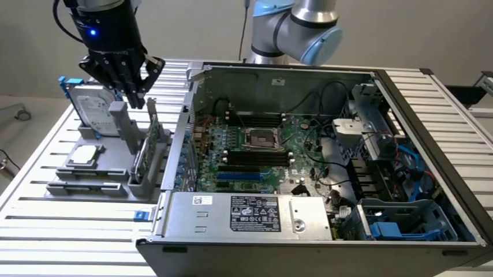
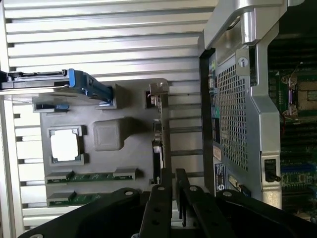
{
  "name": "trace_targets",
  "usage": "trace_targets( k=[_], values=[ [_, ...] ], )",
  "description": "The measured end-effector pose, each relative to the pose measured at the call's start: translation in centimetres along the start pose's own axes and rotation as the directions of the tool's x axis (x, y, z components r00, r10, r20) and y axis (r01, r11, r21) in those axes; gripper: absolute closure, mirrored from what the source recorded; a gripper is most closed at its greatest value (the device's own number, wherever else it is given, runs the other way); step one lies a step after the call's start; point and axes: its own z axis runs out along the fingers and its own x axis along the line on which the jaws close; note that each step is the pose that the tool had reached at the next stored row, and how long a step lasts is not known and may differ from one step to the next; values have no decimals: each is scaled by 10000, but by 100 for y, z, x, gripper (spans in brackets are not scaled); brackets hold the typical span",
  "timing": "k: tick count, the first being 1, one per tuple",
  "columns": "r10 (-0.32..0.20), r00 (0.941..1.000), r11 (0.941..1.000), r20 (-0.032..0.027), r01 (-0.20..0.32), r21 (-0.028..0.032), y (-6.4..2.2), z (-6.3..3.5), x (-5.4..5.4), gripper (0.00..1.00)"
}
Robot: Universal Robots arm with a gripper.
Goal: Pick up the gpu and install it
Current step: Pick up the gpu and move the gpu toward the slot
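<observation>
Hovering in the upper left of the exterior view, the black hand (image 1: pixel 137 99) hangs just above the gray holder (image 1: pixel 92 186) on the slatted tabletop (image 1: pixel 62 231). The gpu (image 1: pixel 151 144) stands on edge in a slot on the holder's side nearest the computer case (image 1: pixel 431 144), green board up and down, and nothing is touching it. From the wrist view the hand (image 2: pixel 173 198) has its fingers (image 2: pixel 158 210) nearly closed, gripping nothing, and they line up with the thin edge of the gpu (image 2: pixel 157 148) below. Same holder also carries a hard drive (image 1: pixel 92 107) in a blue frame toward the back and a square processor chip (image 1: pixel 85 153) lying flat nearer the front. The case is open on top, with the motherboard (image 1: pixel 254 156) in plain sight in the middle of the frame.
</observation>
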Motion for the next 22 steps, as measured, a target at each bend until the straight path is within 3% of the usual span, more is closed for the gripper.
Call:
trace_targets(
  k=[1,2,5,7,8,22],
  values=[
    [0,10000,10000,0,0,1,0,0,0,76],
    [0,10000,10000,0,0,1,0,0,0,76],
    [2,10000,10000,2,-2,0,-1,10,16,58],
    [0,10000,10000,8,0,0,-4,39,37,58],
    [0,10000,10000,8,0,1,-6,56,51,52],
    [-319,9995,9995,-6,319,3,-35,305,90,52]
  ],
)
